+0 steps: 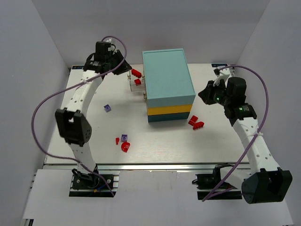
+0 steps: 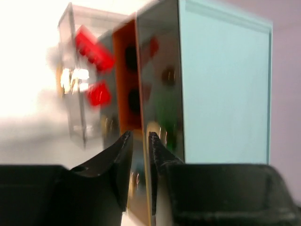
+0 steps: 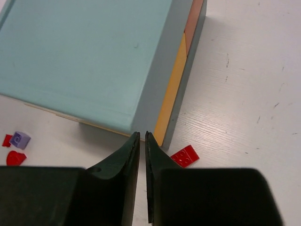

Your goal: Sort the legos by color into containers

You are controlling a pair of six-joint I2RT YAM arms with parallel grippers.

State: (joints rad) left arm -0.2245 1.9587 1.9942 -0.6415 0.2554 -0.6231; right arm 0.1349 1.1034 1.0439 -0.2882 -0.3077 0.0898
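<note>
Jaws on both left gripper (image 2: 138, 139) and right gripper (image 3: 142, 136) sit narrow, empty. Right should widen before dropping onto red bricks (image 3: 184, 156).

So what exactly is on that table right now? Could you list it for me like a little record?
Cabinet: teal and yellow cabinet, mid-table
Drawers: clear drawers sticking out on its left in the top view
Sorted so far: red bricks in the drawers
Loose red bricks: right of the cabinet and front left
Purple bricks: two loose, and
Left gripper: by the drawers, slightly open, nothing seen in it
Right gripper: over the cabinet's right corner, shut, empty
</note>
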